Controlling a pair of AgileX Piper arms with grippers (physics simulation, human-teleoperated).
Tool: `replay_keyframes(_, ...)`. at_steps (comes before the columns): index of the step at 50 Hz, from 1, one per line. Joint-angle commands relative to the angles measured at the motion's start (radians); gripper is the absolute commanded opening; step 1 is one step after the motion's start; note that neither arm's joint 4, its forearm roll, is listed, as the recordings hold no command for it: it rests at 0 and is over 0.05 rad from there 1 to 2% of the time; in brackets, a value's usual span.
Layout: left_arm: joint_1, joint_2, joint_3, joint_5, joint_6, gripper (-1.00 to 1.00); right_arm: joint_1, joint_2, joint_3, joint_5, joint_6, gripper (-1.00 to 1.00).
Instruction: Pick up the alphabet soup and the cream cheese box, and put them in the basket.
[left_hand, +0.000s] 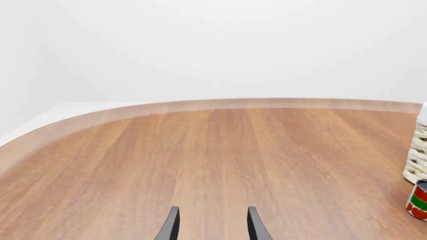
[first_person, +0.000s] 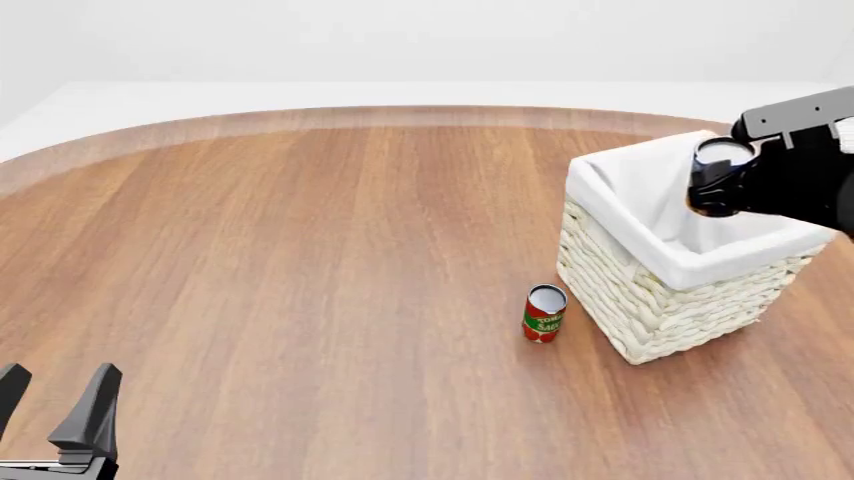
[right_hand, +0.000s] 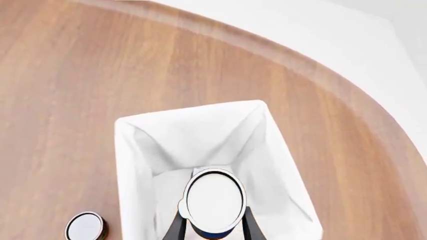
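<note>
The alphabet soup (first_person: 725, 152) hangs above the open basket (first_person: 694, 268), with my right gripper (first_person: 718, 186) shut on it. In the right wrist view the can's pale round top (right_hand: 213, 199) sits between the two dark fingers (right_hand: 175, 227), directly over the basket's white liner (right_hand: 127, 150). My left gripper (first_person: 51, 400) is open and holds nothing, low over the near left of the table, far from the basket. In the left wrist view its fingers (left_hand: 169, 226) point across bare wood. The cream cheese box is out of view.
A slim red and green can (first_person: 543, 313) stands upright on the table just left of the basket's near corner, also visible as a round lid (right_hand: 85, 226). The left wrist view catches the basket's woven side (left_hand: 417, 150) and that can (left_hand: 419, 200). The table's curved far edge (first_person: 400, 115) runs behind.
</note>
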Motion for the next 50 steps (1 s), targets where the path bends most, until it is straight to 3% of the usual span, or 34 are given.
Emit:
replay_keyframes(1,0.000,0.000,0.000,0.000,0.000,1.00,0.000,0.047,-0.031,-0.021,0.008,-1.00)
replay_keyframes(20,0.000,0.000,0.000,0.000,0.000,1.00,-0.003,0.158,-0.077,-0.029,-0.027,-1.00)
replay_keyframes(50,0.000,0.000,0.000,0.000,0.000,1.00,-0.003,0.275,-0.123,-0.028,-0.034,-1.00)
